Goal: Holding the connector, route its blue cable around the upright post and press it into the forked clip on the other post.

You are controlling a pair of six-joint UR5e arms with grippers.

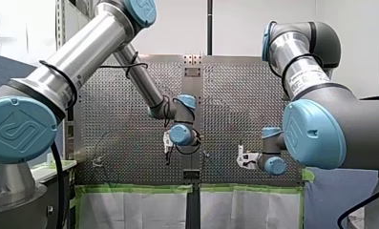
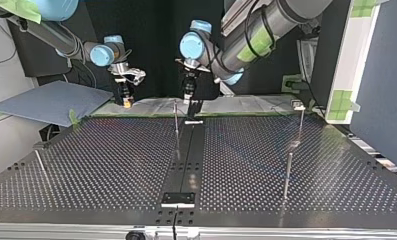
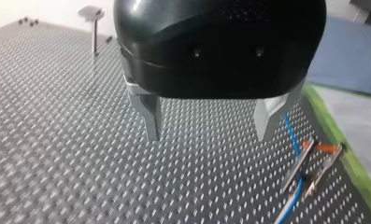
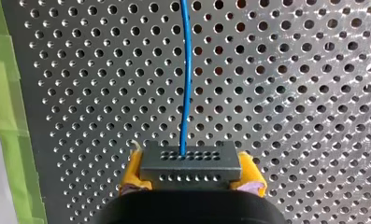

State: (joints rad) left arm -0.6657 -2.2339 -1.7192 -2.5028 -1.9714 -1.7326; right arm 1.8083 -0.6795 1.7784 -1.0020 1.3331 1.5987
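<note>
So, table [image 2: 111,160]: perforated metal, with green tape [image 4: 5,116] along one edge.
My left arm [image 1: 82,52]: comes in at the front view's 10 o'clock and reaches to the table's middle.
My right arm [image 1: 349,114]: fills the front view's 3 o'clock.
My left gripper [image 3: 209,135]: black, its metal fingers spread wide with nothing between them, hanging above the table at the top view's 12 o'clock.
My right gripper [image 4: 191,179]: yellow pads pinching the connector, at the top view's 11 o'clock, over the table's far edge.
Middle post [image 2: 176,122]: thin and upright, just below my left gripper in the top view.
Headed post [image 2: 301,120]: at 2 o'clock from the table's middle in the top view, with a small head on top.
Connector [image 4: 191,163]: dark grey block with rows of small holes, clamped on both sides.
Blue cable [image 4: 187,70]: leaves the connector's face and runs straight ahead of my right gripper over the table.
</note>
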